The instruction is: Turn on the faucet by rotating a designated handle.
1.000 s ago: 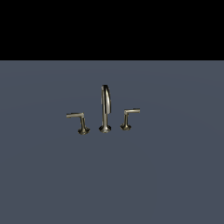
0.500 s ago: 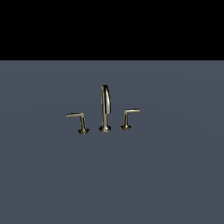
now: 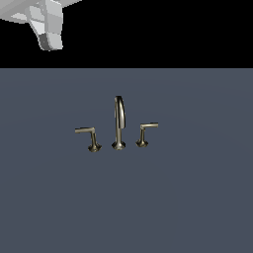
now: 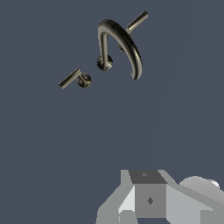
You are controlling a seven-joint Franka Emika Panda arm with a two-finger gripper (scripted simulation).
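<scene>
Faucet [image 3: 118, 123] of brass colour, set upright on a flat slate-grey surface [image 3: 197, 197] and seen in the exterior view about midway between near and far. Rose as a tall thin arched spout [image 3: 119, 116] from a flared base, with a low lever to each side. Kept the handle [image 3: 87, 137] at the exterior view's left of the spout, just beside it but not touching. Showed as a slim L-shaped piece: a short post on a flared foot, a thin straight arm reaching away from the spout toward the exterior view's left, roughly level. Looked slightly longer than the twin lever [image 3: 146, 132], which stood at the exterior view's right of the spout and pointed the opposite way. Gripper [image 3: 50, 38], pale grey and blocky, up at the far left corner of the exterior view against the black backdrop, well apart from the faucet and touching nothing. Could not be judged wide or narrow, since neither view gave a clear look at the fingers or the gap between them. From the wrist view, looked down on the spout's curve with a lever on either side, the farther one partly hidden behind the arch; could not be settled there which lever was the larger.
</scene>
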